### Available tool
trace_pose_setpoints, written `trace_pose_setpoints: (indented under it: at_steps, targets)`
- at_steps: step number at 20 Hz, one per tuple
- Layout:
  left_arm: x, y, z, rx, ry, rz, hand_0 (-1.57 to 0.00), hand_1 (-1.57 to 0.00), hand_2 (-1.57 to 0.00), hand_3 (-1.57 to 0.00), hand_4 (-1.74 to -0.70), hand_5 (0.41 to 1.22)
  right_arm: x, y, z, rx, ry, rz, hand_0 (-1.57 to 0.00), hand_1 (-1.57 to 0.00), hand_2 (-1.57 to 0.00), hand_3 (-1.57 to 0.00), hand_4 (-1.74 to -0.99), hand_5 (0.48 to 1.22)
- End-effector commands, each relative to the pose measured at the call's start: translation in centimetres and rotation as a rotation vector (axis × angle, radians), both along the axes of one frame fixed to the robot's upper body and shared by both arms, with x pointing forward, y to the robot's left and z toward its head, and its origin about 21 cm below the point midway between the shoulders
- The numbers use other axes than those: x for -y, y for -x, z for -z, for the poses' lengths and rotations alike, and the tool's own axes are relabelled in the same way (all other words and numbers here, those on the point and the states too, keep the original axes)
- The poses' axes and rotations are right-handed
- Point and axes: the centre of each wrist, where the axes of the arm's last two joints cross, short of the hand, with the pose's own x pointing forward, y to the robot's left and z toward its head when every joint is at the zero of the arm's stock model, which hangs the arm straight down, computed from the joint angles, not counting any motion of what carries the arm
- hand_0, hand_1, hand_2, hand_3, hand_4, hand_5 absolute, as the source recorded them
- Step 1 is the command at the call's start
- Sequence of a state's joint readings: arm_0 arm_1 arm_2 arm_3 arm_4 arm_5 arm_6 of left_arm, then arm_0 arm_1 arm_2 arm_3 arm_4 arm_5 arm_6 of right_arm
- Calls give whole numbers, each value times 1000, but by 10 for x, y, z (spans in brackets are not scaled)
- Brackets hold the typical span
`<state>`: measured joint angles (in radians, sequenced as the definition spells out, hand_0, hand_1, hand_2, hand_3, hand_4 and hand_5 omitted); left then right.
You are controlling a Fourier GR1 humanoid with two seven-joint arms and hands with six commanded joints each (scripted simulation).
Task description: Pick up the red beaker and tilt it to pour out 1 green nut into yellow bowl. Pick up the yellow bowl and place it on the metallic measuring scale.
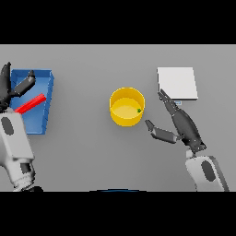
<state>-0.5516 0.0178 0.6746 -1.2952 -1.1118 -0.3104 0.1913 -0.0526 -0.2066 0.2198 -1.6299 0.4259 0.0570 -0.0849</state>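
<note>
text: none legible | labels/brands: none | numbers: none | signs: none | metallic measuring scale [177, 83]: plain white top, no readable display | yellow bowl [126, 107]: unmarked | red beaker [30, 104]: unmarked | blue tray [45, 92]: unmarked

open table between right robot hand [182, 123] and yellow bowl [126, 107] (scale [177, 83] behind)

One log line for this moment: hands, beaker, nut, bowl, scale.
left hand open over blue tray | red beaker lying in tray | green nut in yellow bowl | right hand open beside bowl | scale bare
</note>
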Motion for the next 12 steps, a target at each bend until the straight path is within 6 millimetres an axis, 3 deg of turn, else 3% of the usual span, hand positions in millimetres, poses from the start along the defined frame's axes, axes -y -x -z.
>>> trace_pose_setpoints:
  at_steps: [1, 6, 12]
  targets:
    - [1, -1, -2, 4, -1, 0, -33, -27, -28, -26, -746, 662, 3, -6, -4, -6, 79, -42, 1, 1, 1, 1, -1071, 678]
    - [6, -2, -3, 0, -9, -1, -10, -8, -8, -8, -733, 680, -12, -35, -33, 53, 412, -264, 1, 1, 1, 1, -1192, 677]
    - [3, 0, -1, -5, -19, -1, -2, -1, -1, -1, -743, 701, -31, -67, -48, 107, 745, -482, 1, 1, 1, 1, -1227, 698]
